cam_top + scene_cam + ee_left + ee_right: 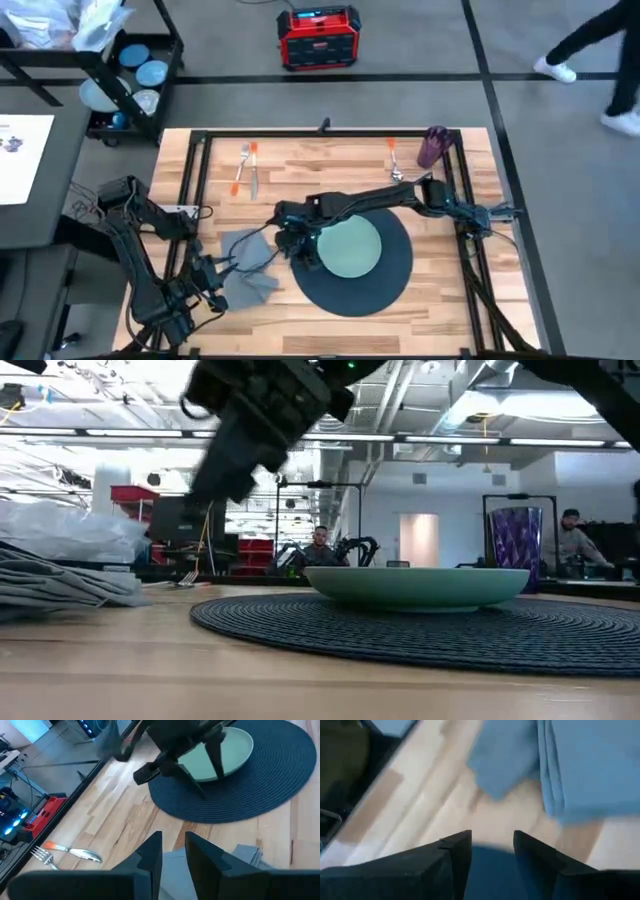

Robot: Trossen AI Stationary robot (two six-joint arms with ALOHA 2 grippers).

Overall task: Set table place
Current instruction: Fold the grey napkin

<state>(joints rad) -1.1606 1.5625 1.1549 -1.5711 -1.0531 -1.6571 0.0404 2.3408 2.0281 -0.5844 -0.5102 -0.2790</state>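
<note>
The right gripper hung with fingers apart and empty at the mat's edge, just beside the grey napkin, and I reckoned it should drop squarely onto one layer, while the left gripper, slightly parted, waited nearby.

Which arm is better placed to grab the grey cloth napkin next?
Right, probably. The right gripper hangs open at the round dark mat's edge, beside the grey cloth napkin. The left gripper, also open, is near it too.
</note>
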